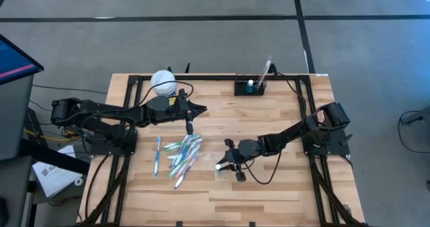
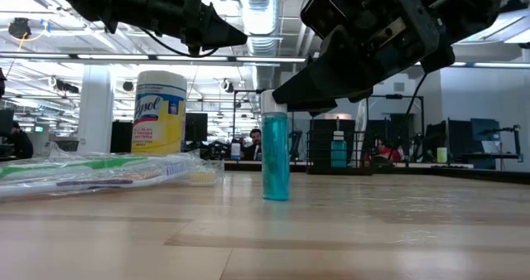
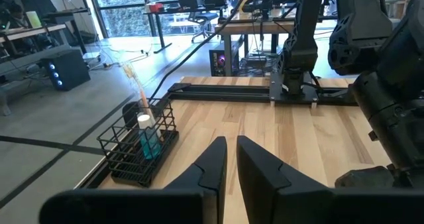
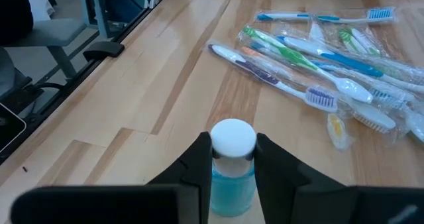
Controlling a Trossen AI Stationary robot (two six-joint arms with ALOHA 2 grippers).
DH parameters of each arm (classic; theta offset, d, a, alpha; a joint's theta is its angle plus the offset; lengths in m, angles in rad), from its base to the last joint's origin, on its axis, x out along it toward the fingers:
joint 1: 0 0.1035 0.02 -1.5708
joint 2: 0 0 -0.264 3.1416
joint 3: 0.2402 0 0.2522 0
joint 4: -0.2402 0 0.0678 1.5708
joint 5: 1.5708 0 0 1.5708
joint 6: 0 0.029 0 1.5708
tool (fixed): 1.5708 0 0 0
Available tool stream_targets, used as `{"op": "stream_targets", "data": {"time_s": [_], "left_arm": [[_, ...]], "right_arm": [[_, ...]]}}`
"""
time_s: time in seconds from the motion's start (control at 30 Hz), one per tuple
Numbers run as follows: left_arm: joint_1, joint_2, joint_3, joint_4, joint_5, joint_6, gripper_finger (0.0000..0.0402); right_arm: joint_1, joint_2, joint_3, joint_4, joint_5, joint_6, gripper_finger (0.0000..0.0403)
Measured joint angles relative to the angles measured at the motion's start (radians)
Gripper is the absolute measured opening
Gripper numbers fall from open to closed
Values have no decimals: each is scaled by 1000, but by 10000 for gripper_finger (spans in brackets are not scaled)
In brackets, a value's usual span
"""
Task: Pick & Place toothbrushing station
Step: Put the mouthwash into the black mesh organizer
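Note:
A small blue bottle (image 4: 232,184) with a white cap stands upright on the table, right of the middle (image 1: 220,165). My right gripper (image 4: 232,154) is shut on it. The toothbrushing station (image 1: 250,87), a black wire caddy, stands at the far edge with a blue bottle and a toothbrush in it (image 3: 139,151). Several wrapped toothbrushes (image 1: 183,153) lie in a loose pile left of the middle. My left gripper (image 3: 230,161) hangs above the table beyond that pile (image 1: 201,110); its fingers are nearly together and hold nothing. My right gripper pinches the bottle by its white cap (image 4: 232,163) between its two fingers. The fingers come slanting down from the table's right side. The bottle stands upright with its bottom on the table (image 2: 276,195).
A white round tub with a yellow label (image 1: 163,81) stands at the far left corner. A black frame (image 1: 306,99) runs along the table's edges. Bare wood lies along the near edge (image 1: 222,200).

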Motion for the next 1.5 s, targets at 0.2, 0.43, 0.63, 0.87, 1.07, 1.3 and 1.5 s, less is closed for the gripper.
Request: {"op": "stream_targets", "data": {"time_s": [0.2,0.43,0.63,0.87,1.07,1.3,1.5], "left_arm": [[0,0,0,0,0,0,31],[0,0,0,0,0,0,31],[0,0,0,0,0,0,31],[0,0,0,0,0,0,31],[0,0,0,0,0,0,31],[0,0,0,0,0,0,31],[0,0,0,0,0,0,31]], "right_arm": [[-1,-1,0,0,0,-7,77],[-28,-20,-1,-10,3,-9,81],[-46,-55,0,-13,3,-9,81],[-76,-139,-2,-117,4,-31,81],[-117,-204,-1,-182,5,-77,81],[-204,-273,-2,-262,8,-90,82],[-264,-347,-2,-353,12,-115,82]]}}
